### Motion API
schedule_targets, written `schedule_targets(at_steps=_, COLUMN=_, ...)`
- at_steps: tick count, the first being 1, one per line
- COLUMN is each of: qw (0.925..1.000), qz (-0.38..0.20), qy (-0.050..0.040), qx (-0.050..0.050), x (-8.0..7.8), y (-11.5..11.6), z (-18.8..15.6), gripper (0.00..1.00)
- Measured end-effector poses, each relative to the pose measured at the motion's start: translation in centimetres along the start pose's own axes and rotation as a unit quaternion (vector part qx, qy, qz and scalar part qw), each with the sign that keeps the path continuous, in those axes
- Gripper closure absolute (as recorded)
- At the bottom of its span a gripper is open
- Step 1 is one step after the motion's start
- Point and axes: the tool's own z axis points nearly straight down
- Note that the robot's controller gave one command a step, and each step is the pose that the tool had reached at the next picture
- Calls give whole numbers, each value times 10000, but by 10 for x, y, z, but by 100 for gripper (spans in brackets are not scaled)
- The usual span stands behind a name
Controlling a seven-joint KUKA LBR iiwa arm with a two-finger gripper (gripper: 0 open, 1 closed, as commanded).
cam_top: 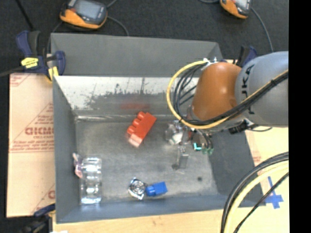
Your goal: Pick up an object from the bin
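One orange-red toy brick (pixel 141 128) lies tilted on the bin (pixel 121 89) floor near the back wall, left of our gripper (pixel 181 159) and apart from it. We cannot tell whether the gripper is spread or closed; the orange wrist cover (pixel 216 91) hides its upper part.

We see a dark, almost black floor (pixel 155 18) with a fine, carpet-like texture stretching behind the grey metal bin (pixel 136 57). On it lie 2 orange-and-black handheld devices, each with a greyish screen. The left device (pixel 83 11) sits beyond the bin's far left corner, and the right device (pixel 235 0) sits at the top edge, further right. Thin black cables (pixel 263 24) curve away from both across the floor. The light is soft and even over the floor.
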Motion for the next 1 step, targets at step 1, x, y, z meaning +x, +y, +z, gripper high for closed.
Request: schedule_targets(at_steps=1, qw=9985, qz=-547, qy=-75, qx=11, x=-102, y=-26, z=-10, gripper=0)
